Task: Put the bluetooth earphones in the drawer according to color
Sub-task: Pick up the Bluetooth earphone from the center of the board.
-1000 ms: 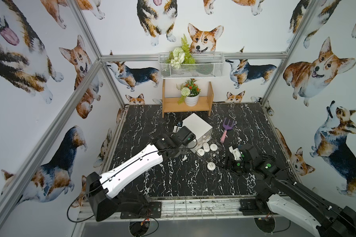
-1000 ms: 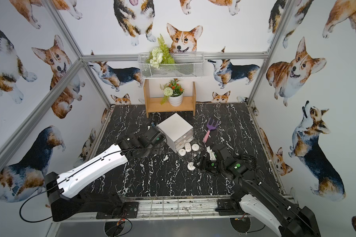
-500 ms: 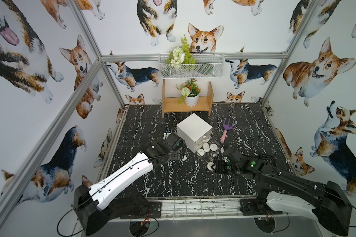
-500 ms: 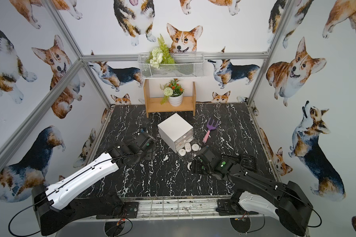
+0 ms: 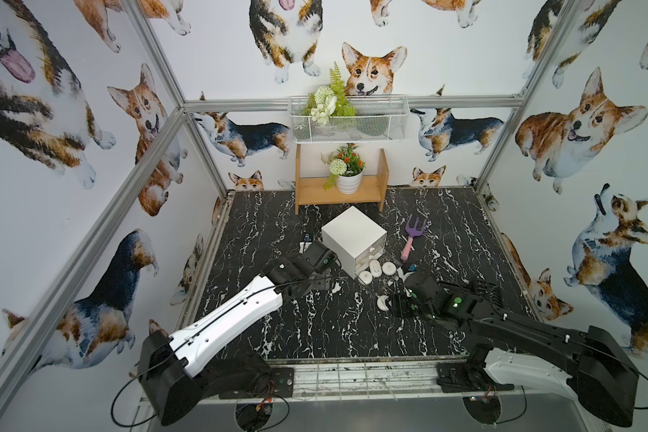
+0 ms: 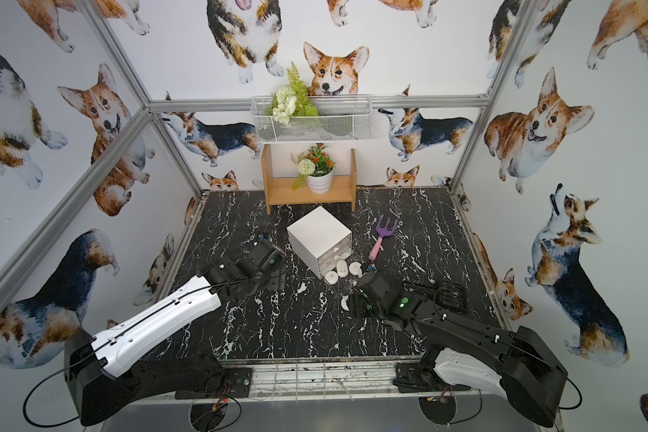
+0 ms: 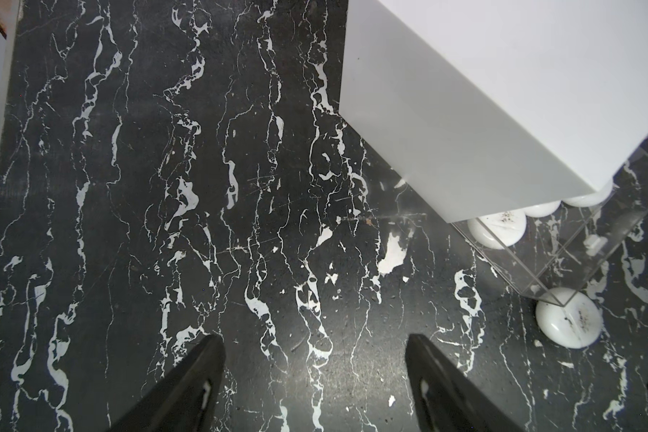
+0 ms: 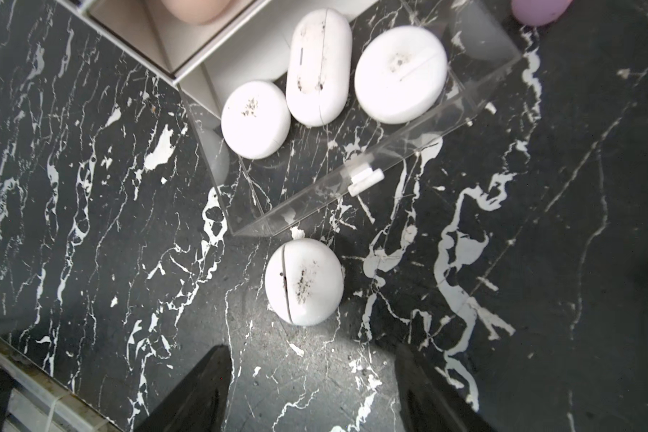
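The drawer (image 5: 352,233) (image 6: 317,233) is a white cube cabinet mid-table, and its bottom clear tray (image 8: 371,175) is pulled out. Three white bluetooth earphones lie in that tray (image 8: 256,119) (image 8: 319,67) (image 8: 400,74). A pale pink case (image 8: 195,9) shows in a higher drawer. A loose white case (image 8: 303,286) (image 5: 383,302) (image 6: 345,302) rests on the marble just outside the tray's front corner. My right gripper (image 8: 311,348) hangs open just short of this case, nothing between its fingers. My left gripper (image 7: 314,338) is open over bare marble beside the cabinet's side wall (image 7: 446,123).
A purple-and-pink toy fork (image 5: 412,235) lies right of the cabinet. A wooden shelf (image 5: 339,194) with a potted plant and a wire basket (image 5: 347,119) stand at the back wall. Metal frame rails border the black marble table (image 5: 315,329).
My left gripper has drawn back from the cabinet's front towards the left. My right gripper has swung left and now sits by the loose white case.
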